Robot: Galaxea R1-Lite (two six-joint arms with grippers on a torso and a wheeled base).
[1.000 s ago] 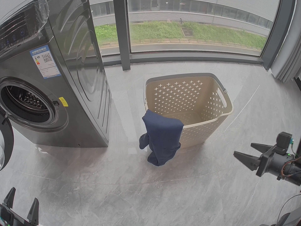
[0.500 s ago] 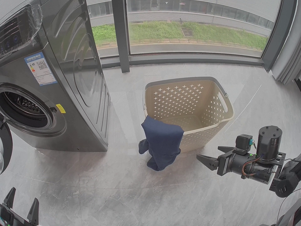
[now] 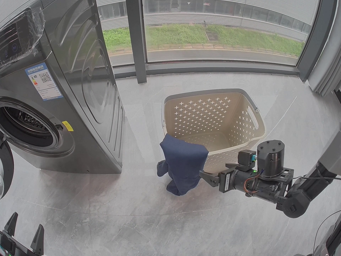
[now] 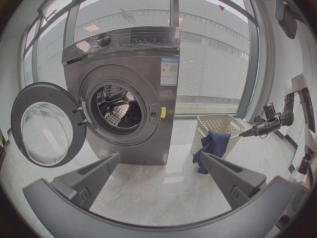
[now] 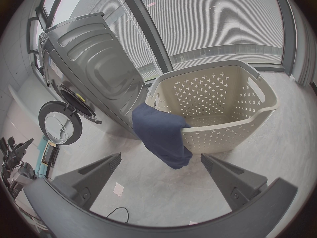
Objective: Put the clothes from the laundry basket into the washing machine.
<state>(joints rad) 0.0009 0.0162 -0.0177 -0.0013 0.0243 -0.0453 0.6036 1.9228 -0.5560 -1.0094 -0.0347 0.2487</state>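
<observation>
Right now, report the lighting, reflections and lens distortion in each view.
Head view: daylight through the window, and the glossy grey tiled floor mirrors the dark grey metal washing machine. Left wrist view: fisheye bends the window frames, corners go black. Right wrist view: same fisheye, bowing the rim of the beige plastic laundry basket.

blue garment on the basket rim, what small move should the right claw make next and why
Probably ease the right claw forward until its open jaws straddle the blue garment. The garment hangs over the laundry basket rim, and the claw sits just beside it, not yet around the cloth.
</observation>
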